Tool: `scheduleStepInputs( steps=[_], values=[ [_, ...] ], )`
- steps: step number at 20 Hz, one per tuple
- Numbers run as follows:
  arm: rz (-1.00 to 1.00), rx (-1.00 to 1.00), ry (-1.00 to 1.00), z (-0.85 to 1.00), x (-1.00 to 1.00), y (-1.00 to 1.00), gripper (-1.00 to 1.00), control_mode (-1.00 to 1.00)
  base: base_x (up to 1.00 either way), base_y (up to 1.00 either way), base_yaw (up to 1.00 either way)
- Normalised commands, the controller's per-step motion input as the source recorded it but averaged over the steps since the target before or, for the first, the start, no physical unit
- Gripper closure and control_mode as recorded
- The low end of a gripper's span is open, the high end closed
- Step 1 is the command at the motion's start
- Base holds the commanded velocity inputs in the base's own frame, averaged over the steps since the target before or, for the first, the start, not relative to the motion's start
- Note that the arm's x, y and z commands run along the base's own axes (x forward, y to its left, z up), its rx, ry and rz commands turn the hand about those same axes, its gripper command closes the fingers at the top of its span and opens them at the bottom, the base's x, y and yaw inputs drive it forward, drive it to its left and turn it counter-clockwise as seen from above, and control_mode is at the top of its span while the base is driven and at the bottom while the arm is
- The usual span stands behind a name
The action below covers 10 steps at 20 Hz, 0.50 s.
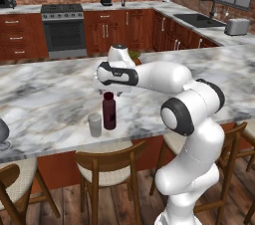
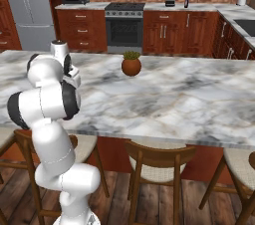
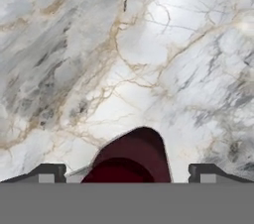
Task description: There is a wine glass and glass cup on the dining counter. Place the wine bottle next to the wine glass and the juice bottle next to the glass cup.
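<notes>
— Maroon, stout, right under the hand: is that the juice bottle (image 3: 130,161)?
— Yes. It stands upright on the dining counter (image 1: 45,94), just beside the glass cup (image 1: 94,124).
— And the gripper (image 3: 128,172)?
— Spread wide above the cap, one fingertip (image 3: 48,172) on each side, well clear of it. Nothing is held.
— Anything else?
— Part of the wine glass (image 1: 3,134) at the left edge, and a potted plant (image 2: 131,63) farther along the marble.

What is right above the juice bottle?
The robot's tool hangs over the juice bottle, which stands beside the glass cup on the dining counter. Its fingertips show below the hand in the left base view.
</notes>
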Motion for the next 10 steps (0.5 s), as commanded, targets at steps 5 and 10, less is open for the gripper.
scheduleStepInputs(
  steps=[5,10],
  values=[
    [-0.05,0.00,-0.10,0.18,-0.04,0.02,-1.00,-1.00,0.00,0.00,0.00],
    [-0.02,0.00,-0.14,0.23,-0.17,0.00,-1.00,-1.00,0.00,0.00,0.00]
  ],
)
